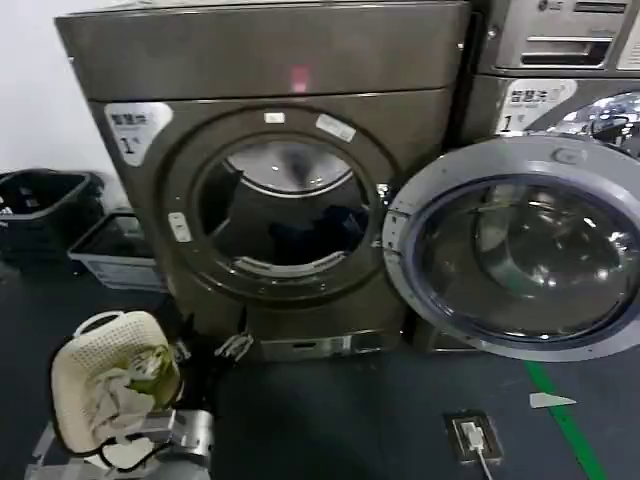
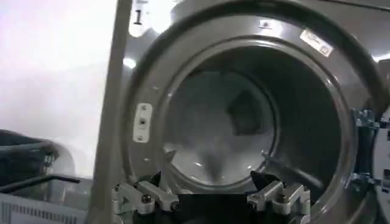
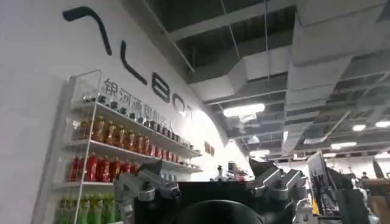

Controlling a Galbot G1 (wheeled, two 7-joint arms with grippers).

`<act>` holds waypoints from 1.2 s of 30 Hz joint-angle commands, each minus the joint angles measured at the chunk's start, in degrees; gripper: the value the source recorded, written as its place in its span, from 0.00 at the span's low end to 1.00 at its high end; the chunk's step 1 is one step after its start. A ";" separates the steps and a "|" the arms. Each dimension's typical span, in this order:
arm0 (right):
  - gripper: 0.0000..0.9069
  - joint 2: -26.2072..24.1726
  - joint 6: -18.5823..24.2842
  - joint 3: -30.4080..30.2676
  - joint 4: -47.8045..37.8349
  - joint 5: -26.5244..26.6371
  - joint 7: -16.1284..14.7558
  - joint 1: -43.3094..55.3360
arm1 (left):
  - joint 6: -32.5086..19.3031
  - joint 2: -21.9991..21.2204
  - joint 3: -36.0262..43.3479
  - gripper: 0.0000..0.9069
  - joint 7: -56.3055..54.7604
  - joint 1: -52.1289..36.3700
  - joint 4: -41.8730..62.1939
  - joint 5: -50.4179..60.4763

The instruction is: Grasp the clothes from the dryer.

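Head view: at the far left a dark crate [image 1: 40,205] and a grey tray [image 1: 118,250] are seen on the floor, with a cream basket [image 1: 105,375] of white and yellow-green garments nearer. The left gripper [image 1: 236,347] is held low before the dryer [image 1: 270,150], just under the porthole; in its wrist view the left gripper [image 2: 210,198] is shown with jaws spread apart, nothing between them. The clothes [image 1: 310,235] are seen as a dark bundle low inside the drum. The glass door [image 1: 520,250] is swung open to the right. The right gripper [image 3: 210,185] is raised toward a ceiling and drink shelves [image 3: 122,152], its jaws apart and empty.
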 commanded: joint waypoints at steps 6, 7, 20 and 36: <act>1.00 0.02 0.00 -0.49 -0.01 0.01 -0.11 0.45 | 0.41 -0.22 0.06 1.00 0.24 -0.21 0.19 -0.34; 1.00 -0.04 -0.02 -0.50 0.01 0.01 -0.20 0.43 | 0.46 -0.21 0.06 1.00 0.24 -0.26 0.21 -0.40; 1.00 0.41 1.26 -1.65 0.93 -0.08 -0.15 0.55 | 0.53 -0.02 0.01 1.00 0.25 -0.47 0.10 -0.17; 1.00 1.01 8.38 -2.49 1.24 -0.14 -2.72 0.24 | -0.21 -0.32 -0.10 1.00 0.35 -1.27 0.15 1.40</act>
